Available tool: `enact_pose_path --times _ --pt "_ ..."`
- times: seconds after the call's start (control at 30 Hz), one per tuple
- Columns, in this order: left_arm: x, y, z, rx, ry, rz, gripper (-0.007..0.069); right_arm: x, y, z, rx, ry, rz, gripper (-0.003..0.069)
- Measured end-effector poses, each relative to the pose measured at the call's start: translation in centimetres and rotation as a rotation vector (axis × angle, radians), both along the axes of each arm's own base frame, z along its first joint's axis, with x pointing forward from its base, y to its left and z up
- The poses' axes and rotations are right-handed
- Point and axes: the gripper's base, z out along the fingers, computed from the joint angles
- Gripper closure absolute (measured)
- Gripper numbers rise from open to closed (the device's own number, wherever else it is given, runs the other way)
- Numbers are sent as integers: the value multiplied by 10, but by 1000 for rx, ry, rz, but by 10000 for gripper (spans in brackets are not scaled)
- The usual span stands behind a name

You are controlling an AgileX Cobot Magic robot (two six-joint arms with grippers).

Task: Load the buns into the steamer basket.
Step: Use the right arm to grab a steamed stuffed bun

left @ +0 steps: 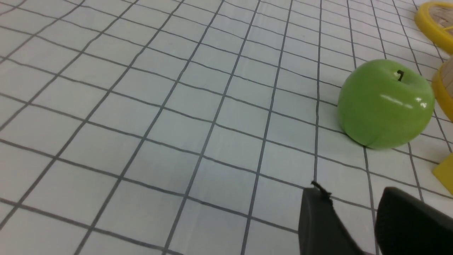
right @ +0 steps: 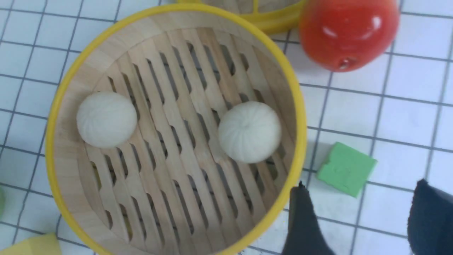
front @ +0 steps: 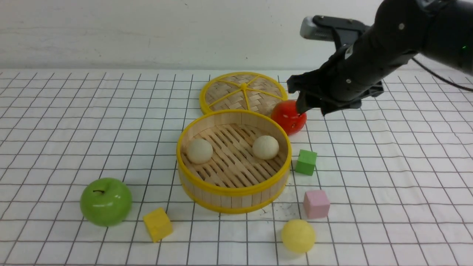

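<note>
Front view: pink cube (front: 316, 204) beside yellow bun (front: 298, 235) outside steamer basket (front: 229, 200); left hand (left: 352, 198), right hand (right: 361, 198) spread

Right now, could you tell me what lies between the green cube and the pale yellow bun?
The pink cube sits between the green cube and the yellow bun, in the front view.

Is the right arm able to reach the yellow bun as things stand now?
Probably yes. The yellow bun lies in the open, apart from the pink cube and the basket; the right claw is open and empty.
</note>
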Motion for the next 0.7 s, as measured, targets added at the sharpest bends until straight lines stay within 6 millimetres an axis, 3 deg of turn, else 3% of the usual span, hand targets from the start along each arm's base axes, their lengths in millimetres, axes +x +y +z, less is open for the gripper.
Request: enact_pose_path --times 0.13,0.27,0.53,0.7 --pt "0 0 0 0 0 0 387 -18 -9 13 -16 -20 -4 265" --pt "0 0 0 0 0 0 387 -36 -16 8 -23 -10 -8 265" --pt "0 0 0 0 0 0 387 -89 -40 -27 -57 21 -31 265" --pt "0 0 0 0 0 0 387 -106 -47 -50 -47 65 -71 265"
